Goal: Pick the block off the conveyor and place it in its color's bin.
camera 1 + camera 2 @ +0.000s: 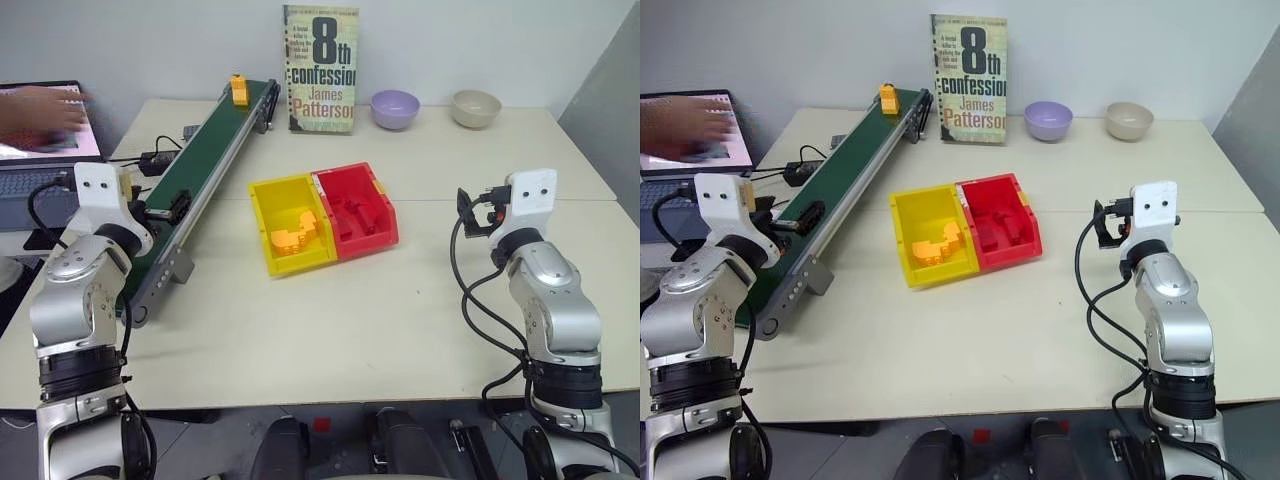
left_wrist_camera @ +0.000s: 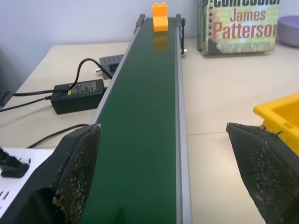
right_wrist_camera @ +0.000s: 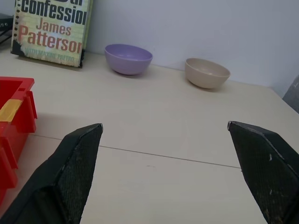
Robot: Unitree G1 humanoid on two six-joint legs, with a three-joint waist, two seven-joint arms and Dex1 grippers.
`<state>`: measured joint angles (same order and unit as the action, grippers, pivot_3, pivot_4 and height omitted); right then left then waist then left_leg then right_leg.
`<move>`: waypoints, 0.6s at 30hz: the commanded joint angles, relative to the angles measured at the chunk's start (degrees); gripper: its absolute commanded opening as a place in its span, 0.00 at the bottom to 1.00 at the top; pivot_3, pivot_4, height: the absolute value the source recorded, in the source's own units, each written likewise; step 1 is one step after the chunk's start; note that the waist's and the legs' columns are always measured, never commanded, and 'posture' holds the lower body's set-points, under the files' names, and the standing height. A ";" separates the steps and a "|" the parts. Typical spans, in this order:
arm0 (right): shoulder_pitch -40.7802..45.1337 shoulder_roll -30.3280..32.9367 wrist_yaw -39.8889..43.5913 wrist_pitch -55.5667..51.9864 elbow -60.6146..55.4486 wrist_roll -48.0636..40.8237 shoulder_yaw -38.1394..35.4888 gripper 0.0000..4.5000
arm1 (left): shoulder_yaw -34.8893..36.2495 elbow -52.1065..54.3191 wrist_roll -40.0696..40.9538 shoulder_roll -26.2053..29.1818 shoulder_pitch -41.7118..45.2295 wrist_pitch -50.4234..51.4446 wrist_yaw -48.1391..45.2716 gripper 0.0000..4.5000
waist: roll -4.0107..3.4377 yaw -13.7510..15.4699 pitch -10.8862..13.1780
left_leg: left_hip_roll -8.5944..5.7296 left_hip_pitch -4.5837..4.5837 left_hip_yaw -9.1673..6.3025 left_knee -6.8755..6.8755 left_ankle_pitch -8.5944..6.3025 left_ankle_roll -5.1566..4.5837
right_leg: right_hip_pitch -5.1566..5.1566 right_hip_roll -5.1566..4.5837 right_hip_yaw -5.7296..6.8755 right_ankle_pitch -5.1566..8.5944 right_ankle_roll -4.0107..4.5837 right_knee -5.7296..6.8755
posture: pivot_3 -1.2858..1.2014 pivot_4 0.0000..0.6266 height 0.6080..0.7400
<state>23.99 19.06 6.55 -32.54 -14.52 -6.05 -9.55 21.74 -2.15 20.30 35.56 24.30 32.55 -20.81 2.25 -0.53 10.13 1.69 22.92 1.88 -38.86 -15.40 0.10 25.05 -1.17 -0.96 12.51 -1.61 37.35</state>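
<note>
While block (image 2: 160, 17) sits at conveyor (image 2: 145, 121) far end | straight ahead of left jaws (image 2: 163, 177), spread empty | right jaws (image 3: 173, 172) likewise, farther off

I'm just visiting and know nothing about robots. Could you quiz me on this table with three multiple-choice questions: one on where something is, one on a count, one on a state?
1. Where is the orange-yellow block?
A. at the conveyor's far end
B. in the red bin
C. in the purple bowl

2. How many bowls stand by the wall?
A. one
B. two
C. four

3. How does the left tool stand?
A. shut on the block
B. shut on a cable
C. open, holding nothing

Answers:
1. A: the block sits on the green belt near the book.
2. B: the purple bowl and a beige bowl.
3. C: its fingers stand wide apart over the belt.
</note>
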 commanded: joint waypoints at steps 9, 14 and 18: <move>7.33 4.30 7.55 2.19 5.00 -3.66 -1.21 1.00 | 5.43 8.44 2.09 -0.47 -4.07 -0.32 1.99 0.99 | 0.00 -0.03 0.00 | 0.01 -0.01 0.01 0.00 0.00 0.00 | 0.01 0.00 -0.01 0.00 0.00 0.00 | 0.52 0.24 1.00; 13.82 6.75 20.62 1.37 8.52 -11.09 0.73 1.00 | 6.84 8.84 3.63 -0.60 -5.77 -0.26 1.39 0.99 | -0.02 -0.37 0.01 | 0.01 -0.01 0.01 0.01 0.00 0.00 | -0.01 0.00 0.00 0.00 0.00 -0.03 | 0.52 0.24 1.00; 18.68 8.19 33.08 -1.90 9.20 -18.62 3.26 1.00 | 6.75 6.99 3.92 -0.40 -4.98 -0.64 1.15 0.99 | -0.03 -0.71 0.02 | 0.02 -0.03 -0.02 0.01 0.00 -0.01 | -0.03 0.02 0.04 -0.01 0.01 -0.02 | 0.52 0.24 1.00</move>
<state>39.99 25.92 32.50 -33.26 -4.09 -19.89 -7.27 27.20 4.57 23.62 34.68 18.27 33.05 -19.45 2.22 -1.24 10.14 1.72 22.89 1.84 -38.85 -15.40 0.09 25.01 -1.16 -0.90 12.50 -1.60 37.33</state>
